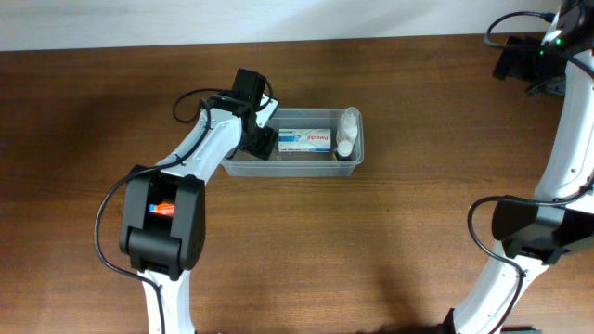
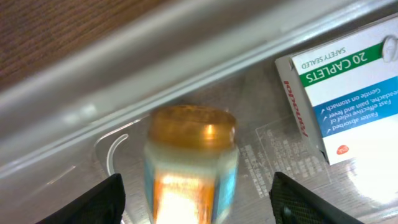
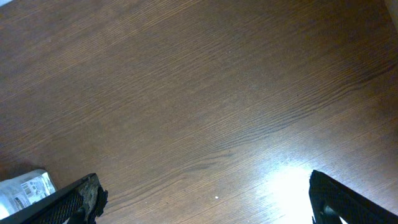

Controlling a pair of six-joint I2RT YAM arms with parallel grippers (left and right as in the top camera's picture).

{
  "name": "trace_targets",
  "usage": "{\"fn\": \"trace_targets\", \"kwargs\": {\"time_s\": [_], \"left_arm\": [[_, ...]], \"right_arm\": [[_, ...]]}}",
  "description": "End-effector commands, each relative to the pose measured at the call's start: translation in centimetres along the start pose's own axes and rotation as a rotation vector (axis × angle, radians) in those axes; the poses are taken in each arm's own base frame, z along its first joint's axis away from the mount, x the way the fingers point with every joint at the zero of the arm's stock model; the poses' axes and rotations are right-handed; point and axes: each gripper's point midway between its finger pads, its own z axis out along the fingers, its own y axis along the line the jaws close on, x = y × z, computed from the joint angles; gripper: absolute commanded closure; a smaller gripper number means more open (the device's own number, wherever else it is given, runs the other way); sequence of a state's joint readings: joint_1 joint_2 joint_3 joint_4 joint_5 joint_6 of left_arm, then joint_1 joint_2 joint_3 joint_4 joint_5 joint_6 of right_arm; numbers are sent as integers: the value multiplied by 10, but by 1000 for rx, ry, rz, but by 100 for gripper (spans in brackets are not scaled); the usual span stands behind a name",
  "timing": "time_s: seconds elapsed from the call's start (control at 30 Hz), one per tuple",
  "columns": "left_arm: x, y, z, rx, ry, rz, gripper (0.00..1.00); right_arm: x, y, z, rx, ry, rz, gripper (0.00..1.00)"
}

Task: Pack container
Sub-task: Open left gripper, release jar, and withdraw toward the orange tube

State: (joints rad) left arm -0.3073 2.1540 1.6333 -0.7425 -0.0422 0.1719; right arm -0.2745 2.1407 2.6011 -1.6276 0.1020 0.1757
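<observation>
The container (image 1: 292, 169) is a clear shallow tub at the table's middle. My left gripper (image 1: 263, 141) reaches into its left end. In the left wrist view a small jar (image 2: 191, 162) with a gold lid and an orange and blue label lies blurred on its side in the container between my open left gripper's (image 2: 196, 202) fingers, with a gap on each side. A white, blue and green carton (image 1: 304, 141) lies in the tub's middle, and a white bottle (image 1: 347, 133) lies at its right end. My right gripper (image 3: 205, 199) hangs open over bare wood, holding nothing.
The right gripper (image 1: 513, 61) is at the far right rear corner of the brown wooden table (image 1: 390, 241). A white labelled object (image 3: 25, 190) shows at the lower left edge of the right wrist view. The carton (image 2: 354, 93) lies just right of the jar.
</observation>
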Motion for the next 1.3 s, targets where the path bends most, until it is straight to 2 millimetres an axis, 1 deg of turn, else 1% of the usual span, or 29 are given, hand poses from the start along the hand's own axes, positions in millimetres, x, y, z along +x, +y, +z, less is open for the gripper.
{"fn": "trace_targets", "kwargs": {"time_s": [0.0,0.27,0.5,0.6,0.63,0.67,0.73,0.83,0.87,0.93,0.97,1.03,1.1,1.13,1.27], "left_arm": [[3,5,3,-19,10,-6,24],[-3,6,-6,-19,7,-6,24],[-5,6,-6,-20,2,-6,25],[-6,6,-13,-18,11,-5,25],[-8,7,-21,-17,12,-4,25],[-15,8,-37,-19,0,-4,25],[-24,11,-59,-23,-24,-6,24],[-36,15,-104,-31,-74,-8,20],[-38,16,-121,-35,-88,-9,19],[-37,17,-147,-39,-104,-10,16],[-33,20,-160,-49,-107,-17,14],[-20,34,-183,-111,-96,-91,13],[0,51,-202,-179,-68,-186,13],[11,58,-210,-203,-49,-230,9],[52,80,-238,-245,16,-380,8]], "right_arm": [[-2,-3,-5,9,-17,0,2],[-2,-3,-5,9,-17,0,2],[-2,-3,-5,9,-17,0,2],[-2,-3,-5,9,-17,0,2],[-2,-3,-5,9,-17,0,2],[-2,-3,-5,9,-17,0,2],[-2,-3,-5,9,-17,0,2],[-2,-3,-5,9,-17,0,1],[-2,-3,-5,9,-17,0,2],[-2,-3,-5,9,-17,0,2],[-2,-3,-5,9,-17,0,2],[-2,-3,-5,9,-17,0,1],[-2,-3,-5,9,-17,0,2],[-2,-3,-5,9,-17,0,2],[-2,-3,-5,9,-17,0,2]]}}
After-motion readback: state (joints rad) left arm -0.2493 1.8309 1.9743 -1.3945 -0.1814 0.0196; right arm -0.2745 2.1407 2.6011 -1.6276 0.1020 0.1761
